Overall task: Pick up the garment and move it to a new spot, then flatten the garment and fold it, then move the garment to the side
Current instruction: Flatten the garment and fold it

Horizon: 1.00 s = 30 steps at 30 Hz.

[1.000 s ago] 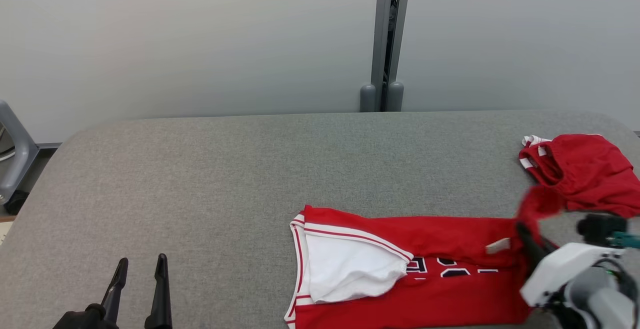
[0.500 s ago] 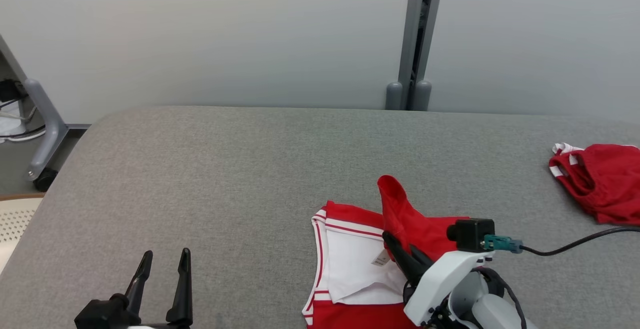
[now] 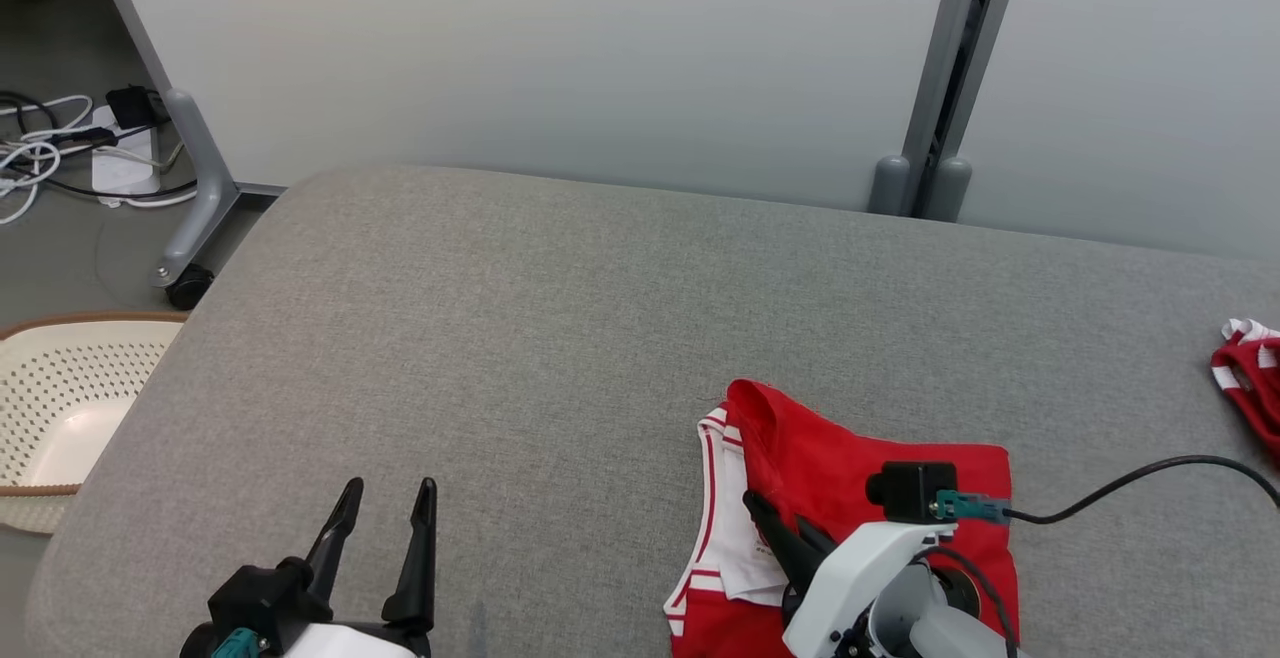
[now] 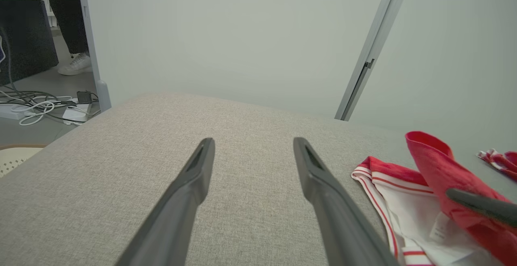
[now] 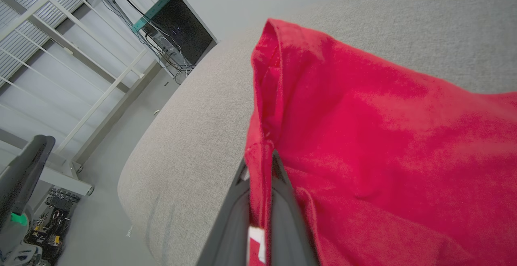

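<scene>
The red garment (image 3: 860, 458) with white lining and striped trim lies at the front right of the grey padded table (image 3: 560, 338), folded over on itself. My right gripper (image 3: 772, 530) is shut on the garment's red edge (image 5: 260, 153) and holds that layer over the white inside (image 4: 408, 205). In the left wrist view the red flap (image 4: 436, 169) stands up beside a dark finger of the right gripper (image 4: 480, 205). My left gripper (image 3: 385, 513) hovers open and empty at the table's front left, well left of the garment.
A second red and white garment (image 3: 1250, 378) lies at the table's right edge. A cream perforated basket (image 3: 60, 408) sits on the floor to the left, with cables (image 3: 60, 138) and a wheeled frame leg (image 3: 190, 228) behind it. Grey panels back the table.
The head camera has turned left and down. My right gripper has carried the garment's right part leftward over the rest, covering most of the white lining.
</scene>
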Motion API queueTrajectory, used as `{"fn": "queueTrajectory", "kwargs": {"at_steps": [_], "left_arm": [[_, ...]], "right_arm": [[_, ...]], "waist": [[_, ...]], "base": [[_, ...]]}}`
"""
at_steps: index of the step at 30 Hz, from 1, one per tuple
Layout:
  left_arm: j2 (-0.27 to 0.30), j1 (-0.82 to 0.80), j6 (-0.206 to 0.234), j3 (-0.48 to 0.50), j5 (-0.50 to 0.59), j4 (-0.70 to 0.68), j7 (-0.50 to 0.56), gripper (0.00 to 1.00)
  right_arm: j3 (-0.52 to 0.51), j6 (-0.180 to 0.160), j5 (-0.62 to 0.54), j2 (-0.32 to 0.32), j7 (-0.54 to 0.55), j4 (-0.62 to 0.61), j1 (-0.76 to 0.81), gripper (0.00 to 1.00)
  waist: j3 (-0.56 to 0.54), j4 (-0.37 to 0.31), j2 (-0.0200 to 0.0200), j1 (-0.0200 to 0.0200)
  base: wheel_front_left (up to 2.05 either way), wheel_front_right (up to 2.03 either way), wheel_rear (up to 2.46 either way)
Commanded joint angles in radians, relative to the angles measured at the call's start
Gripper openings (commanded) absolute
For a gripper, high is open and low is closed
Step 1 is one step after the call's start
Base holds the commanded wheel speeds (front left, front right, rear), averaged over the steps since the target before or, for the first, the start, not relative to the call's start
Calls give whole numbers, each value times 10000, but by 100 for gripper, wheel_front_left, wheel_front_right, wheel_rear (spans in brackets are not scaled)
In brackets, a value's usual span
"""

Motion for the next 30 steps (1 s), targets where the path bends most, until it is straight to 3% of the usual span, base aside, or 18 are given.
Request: {"fn": "queueTrajectory", "kwargs": {"at_steps": [1, 5, 6, 7, 11, 16, 25, 30], "left_arm": [[36, -164, 35, -20, -84, 23, -43, 100], [36, -316, 25, -87, -76, 119, -43, 100], [37, -330, 21, -86, -71, 129, -43, 100], [35, -333, 17, -72, -58, 147, -43, 100], [35, -256, -1, 80, 6, 181, -43, 100], [37, -66, -48, 286, 136, 148, -43, 100], [37, 255, -125, 594, 272, -51, -43, 100], [37, 371, -143, 724, 348, -175, -43, 100]], "right_arm": [[99, 2, 161, -44, -126, 191, -113, 0], [544, 2, 643, -43, -458, 807, -450, 0], [666, 2, 761, -41, -586, 853, -537, 8], [798, 2, 897, -39, -661, 902, -609, 100], [1280, 2, 1223, -51, -1009, 962, -930, 100], [1147, 2, 417, -67, -1395, 1125, -1348, 100], [-2299, 2, -2224, -967, -1406, -792, -103, 100], [-3597, 2, -3131, -1201, -1407, -1728, 1111, 100]], "waist": [[23, 54, 0, 0], [45, 139, 0, 0], [45, 144, 0, 0], [42, 135, 0, 0], [-7, -4, 0, 0], [-145, -361, 0, 0], [-251, -987, 0, 0], [-267, -1208, 0, 0]], "base": [[0, 0, 0], [0, 0, 0], [0, 0, 0], [0, 0, 0], [0, 0, 0], [0, 0, 0], [0, 0, 0], [0, 0, 0]]}}
